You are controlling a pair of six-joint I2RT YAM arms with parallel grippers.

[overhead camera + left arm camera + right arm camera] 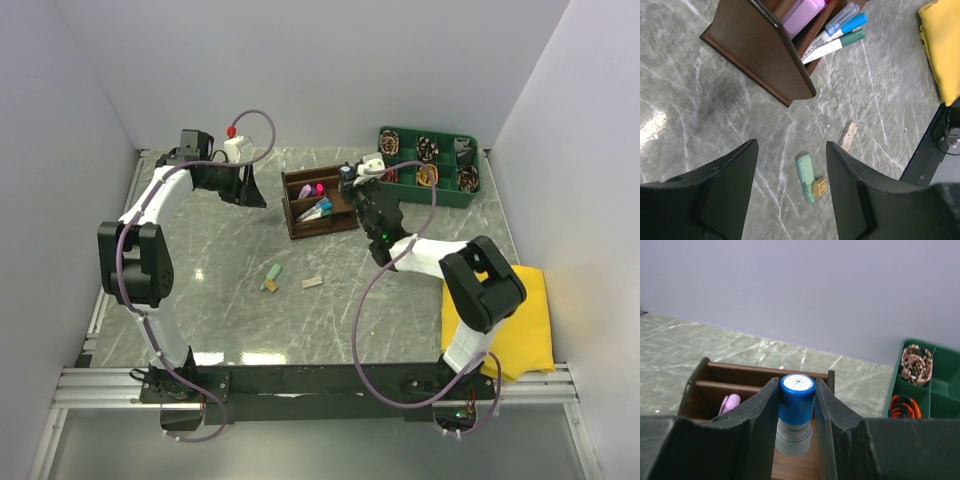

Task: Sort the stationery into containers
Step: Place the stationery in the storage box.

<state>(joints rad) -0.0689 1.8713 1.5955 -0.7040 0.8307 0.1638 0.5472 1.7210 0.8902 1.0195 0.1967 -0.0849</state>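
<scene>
One green piece (271, 275) and two tan pieces (312, 283) lie before the organiser (322, 228). Above it the right fingers (762, 410) clamp a blue-capped marker (796, 405); left of it the left fingers (730, 185) stand apart.

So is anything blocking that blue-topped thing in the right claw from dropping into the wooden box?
Nothing visible does. The right gripper holds the blue-capped piece upright over the wooden organiser, and the wood seen below it looks bare. The pink marker lies in a compartment off to the left, clear of it.
</scene>
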